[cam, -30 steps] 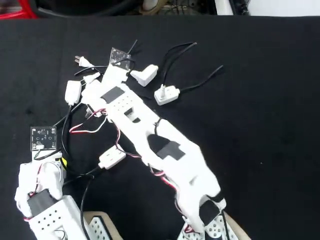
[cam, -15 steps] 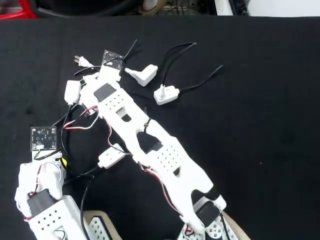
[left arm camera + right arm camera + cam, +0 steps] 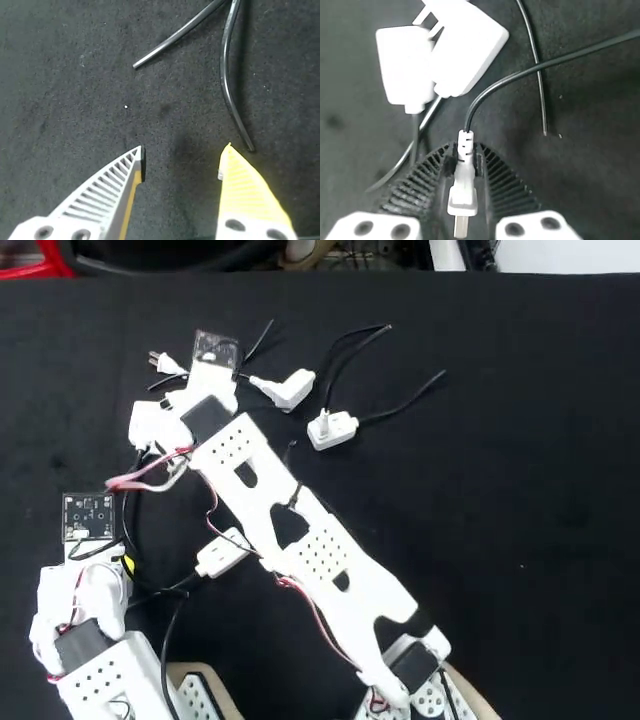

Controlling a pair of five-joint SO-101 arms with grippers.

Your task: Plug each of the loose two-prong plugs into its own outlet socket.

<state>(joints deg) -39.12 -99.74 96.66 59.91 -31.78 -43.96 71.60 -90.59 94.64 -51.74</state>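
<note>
White moulded plastic, the two-prong plug (image 3: pixel 462 185) sits pinched between the ribbed jaws of the right gripper (image 3: pixel 462 150), prongs apparently facing back toward the wrist. It should be light, rigid and slick, best held by its flat sides, though its springy black cord (image 3: pixel 520 75) may tug. Just beyond the plug lie a white socket block and another white two-prong plug, touching each other. Well apart from the plug, the left gripper (image 3: pixel 184 147) hangs spread over black cloth (image 3: pixel 75 75).

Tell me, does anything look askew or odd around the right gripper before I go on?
The plug clamped in the right gripper looks backwards: its cord leaves past the fingertips and its wide end points toward the wrist, away from the white socket block and another white two-prong plug lying against each other ahead.
</note>
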